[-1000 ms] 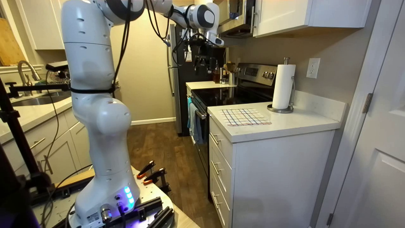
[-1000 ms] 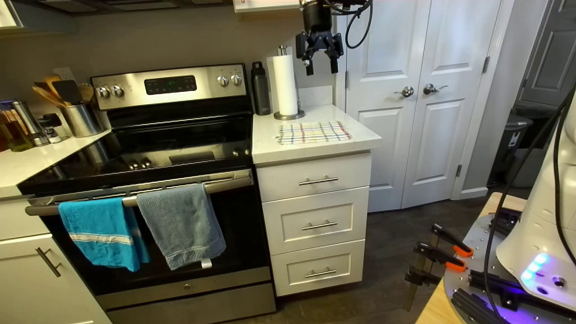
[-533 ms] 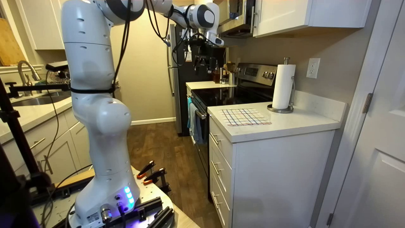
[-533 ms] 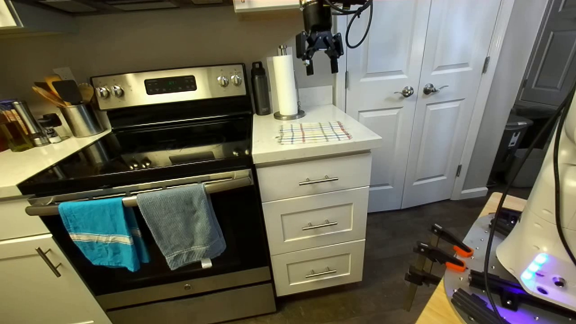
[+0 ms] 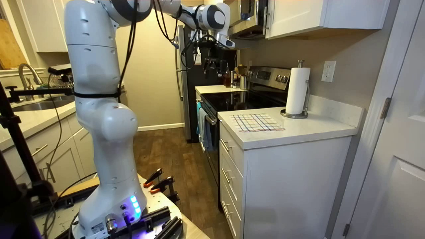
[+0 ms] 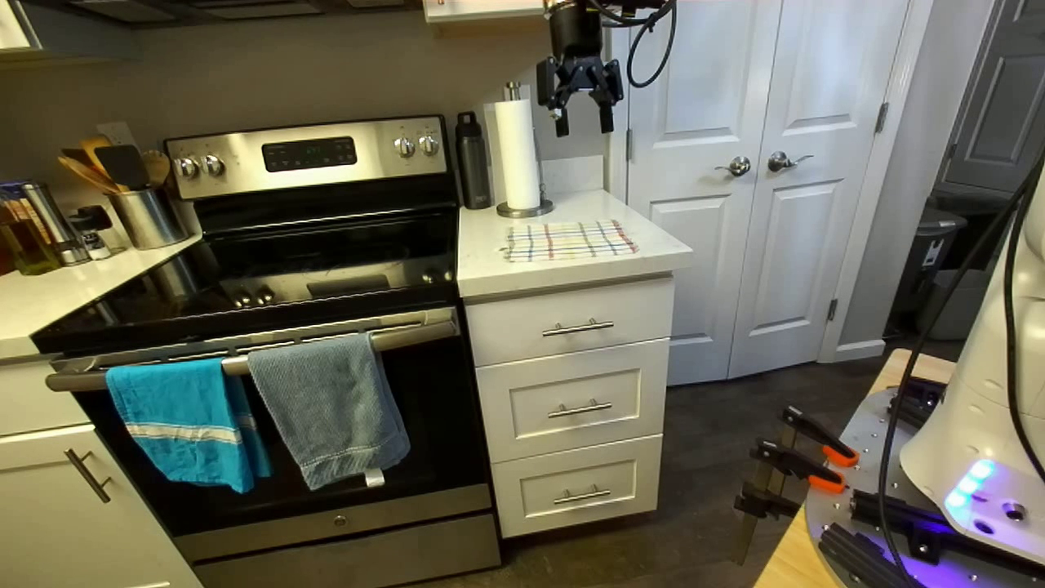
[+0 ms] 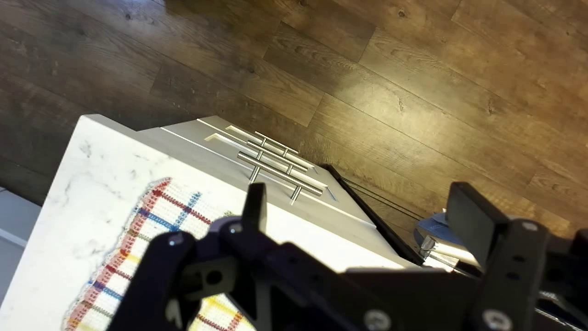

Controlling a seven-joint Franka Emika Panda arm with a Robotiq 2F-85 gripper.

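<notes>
From where I stand, the gripper [image 7: 363, 209] hangs in the air, higher than the counter [image 7: 92, 184]. Its two fingers are spread apart, I see nothing held between them, and they touch no object.

The nearest loose thing is the checked cloth [image 6: 571, 242], white with coloured lines, which lies flat upon the counter. In the wrist view it is between eight and nine o'clock from the gripper, and the fingers hide a part of it. I judge that this cloth is light, thin and soft; it should bend freely, it cannot easily be damaged, and its rough-looking texture is probably not slippery. Because it lies so flat, the border offers little to grasp. To my mind, the best places are a corner close to the counter's front edge, or a small fold pinched up from the middle.

Now I take the cloth as centre of the clock, as an exterior view shows it. At eleven o'clock the paper towel roll [image 6: 517, 155] stands upright on its holder [image 6: 525, 211], and at ten a dark bottle [image 6: 473, 163] is just beside it. At six, below the counter top, are three drawers [image 6: 571, 425]. At nine is the stove [image 6: 359, 237]; toward eight, a grey towel [image 6: 335, 408] and a blue towel [image 6: 180, 425] hang from its handle [image 6: 433, 329]. Farther away, between two and three, I see white double doors [image 6: 702, 245].
</notes>
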